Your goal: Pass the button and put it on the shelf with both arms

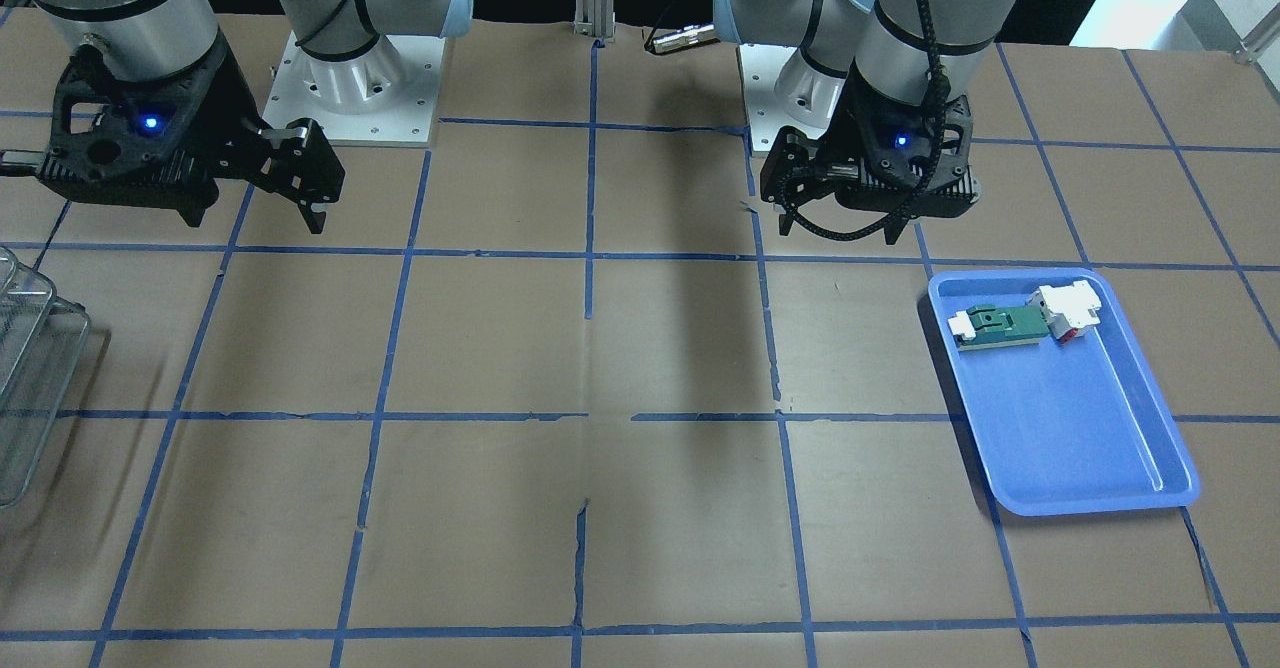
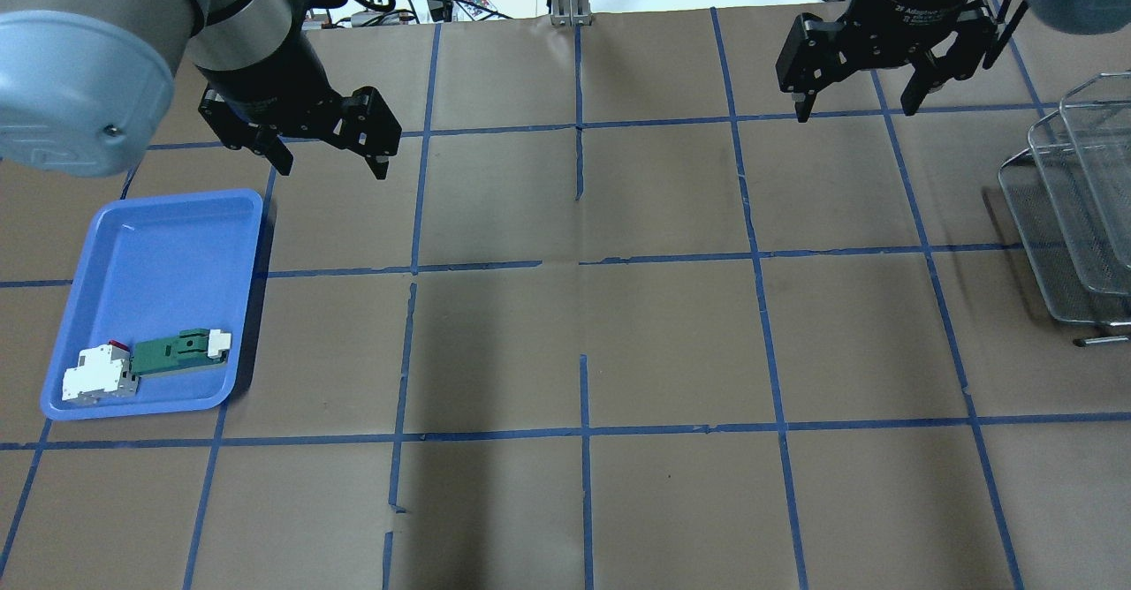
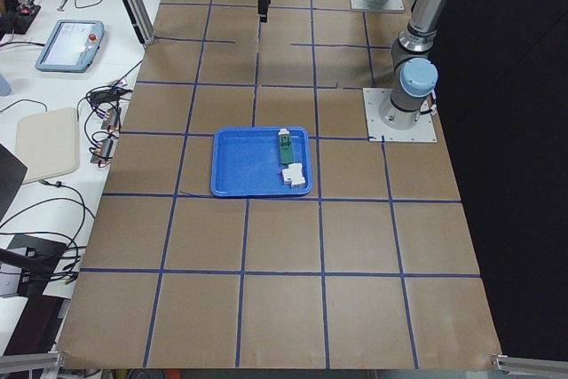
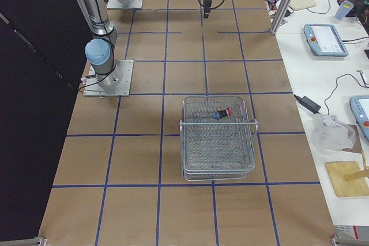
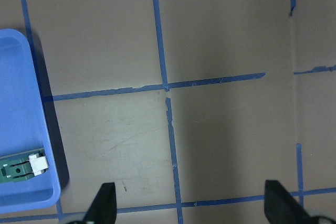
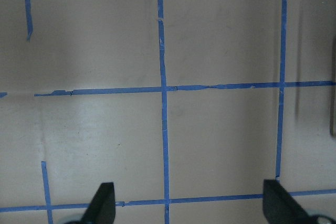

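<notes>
Left gripper (image 2: 333, 168) aloft, spread wide — right gripper (image 2: 855, 111) likewise

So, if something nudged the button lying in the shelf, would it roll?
Probably a little: the button lies on its side and its red cap looks round. The shelf mesh would likely slow it. It seems small, so probably light.

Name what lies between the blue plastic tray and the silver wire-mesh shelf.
Nothing: the overhead view shows only bare brown paper with blue tape lines between the blue plastic tray and silver wire-mesh shelf.
</notes>
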You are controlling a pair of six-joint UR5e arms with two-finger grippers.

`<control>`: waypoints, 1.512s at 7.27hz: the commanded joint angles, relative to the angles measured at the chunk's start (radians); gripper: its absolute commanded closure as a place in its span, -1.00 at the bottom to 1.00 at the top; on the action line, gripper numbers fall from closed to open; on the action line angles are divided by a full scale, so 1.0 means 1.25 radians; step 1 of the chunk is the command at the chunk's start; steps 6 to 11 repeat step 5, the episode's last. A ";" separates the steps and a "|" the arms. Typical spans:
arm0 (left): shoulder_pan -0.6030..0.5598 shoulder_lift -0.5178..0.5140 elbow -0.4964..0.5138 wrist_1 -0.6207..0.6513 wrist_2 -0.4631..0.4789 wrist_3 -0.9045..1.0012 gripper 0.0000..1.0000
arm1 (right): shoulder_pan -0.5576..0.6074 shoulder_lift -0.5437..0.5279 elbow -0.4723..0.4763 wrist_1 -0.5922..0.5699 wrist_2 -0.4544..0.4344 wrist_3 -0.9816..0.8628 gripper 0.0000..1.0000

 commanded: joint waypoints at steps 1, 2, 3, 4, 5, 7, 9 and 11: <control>-0.002 -0.007 0.001 0.000 0.001 -0.001 -1.00 | -0.001 0.000 0.001 -0.003 -0.001 0.000 -1.00; -0.001 -0.001 -0.001 0.000 0.002 0.000 -1.00 | -0.001 0.000 0.001 -0.003 0.002 0.000 -1.00; -0.002 -0.002 0.003 0.000 -0.004 -0.001 -1.00 | -0.001 0.000 0.001 -0.003 0.002 -0.001 -1.00; -0.001 -0.002 0.004 0.000 -0.004 -0.001 -1.00 | -0.001 0.000 0.001 -0.003 0.003 -0.001 -1.00; -0.001 0.000 0.001 -0.001 -0.003 0.000 -1.00 | -0.001 0.000 0.001 -0.003 0.002 -0.001 -1.00; -0.001 0.000 0.001 -0.001 -0.003 0.000 -1.00 | -0.001 0.000 0.001 -0.003 0.002 -0.001 -1.00; -0.001 0.000 0.001 -0.001 -0.003 0.000 -1.00 | -0.001 0.000 0.001 -0.003 0.002 -0.001 -1.00; -0.001 0.000 0.001 -0.001 -0.003 0.000 -1.00 | -0.001 0.000 0.001 -0.003 0.002 -0.001 -1.00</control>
